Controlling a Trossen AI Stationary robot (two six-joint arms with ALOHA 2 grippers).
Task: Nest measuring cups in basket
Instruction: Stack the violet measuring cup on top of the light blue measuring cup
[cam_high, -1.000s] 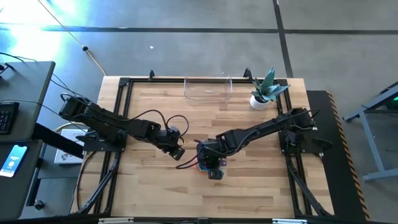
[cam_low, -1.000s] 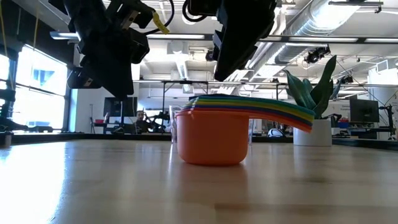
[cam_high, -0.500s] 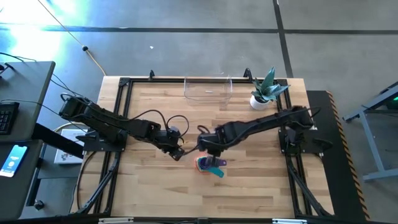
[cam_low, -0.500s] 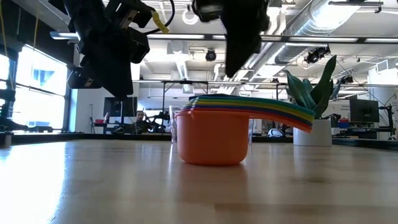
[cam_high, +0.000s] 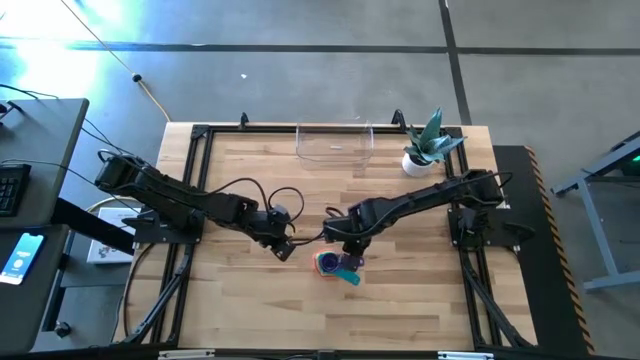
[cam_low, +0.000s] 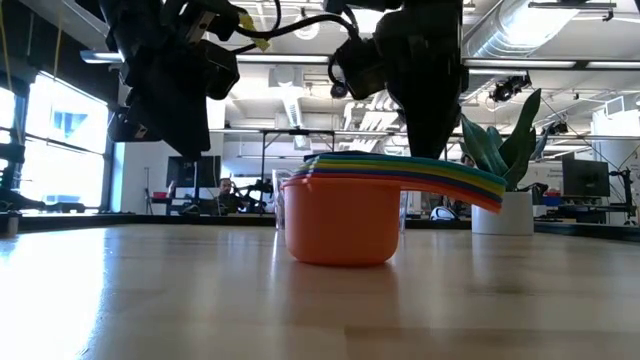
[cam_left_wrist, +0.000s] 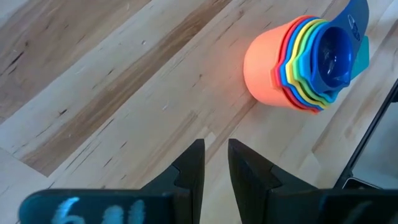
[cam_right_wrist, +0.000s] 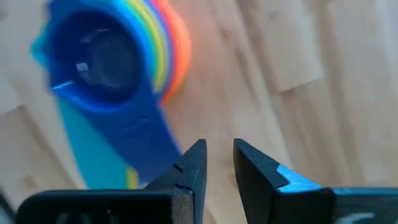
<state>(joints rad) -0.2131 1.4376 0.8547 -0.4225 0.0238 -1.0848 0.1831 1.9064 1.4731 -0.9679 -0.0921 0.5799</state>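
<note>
I see a wooden tabletop (cam_high: 240, 300) carrying the nested measuring cups (cam_high: 335, 265) near its middle, the clear basket (cam_high: 334, 143) at the far edge, and a potted plant (cam_high: 425, 148) near the far right corner.

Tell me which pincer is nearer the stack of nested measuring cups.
Right. The right pincer hovers just above the stack of nested measuring cups, empty, by the handles. The left pincer waits off to the stack's left, a clear gap of bare table between them.

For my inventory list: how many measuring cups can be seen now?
7, as far as the rims show: all nested in one stack of measuring cups on the table, not in the basket. Orange is outermost, blue innermost; some colours could hide.
</note>
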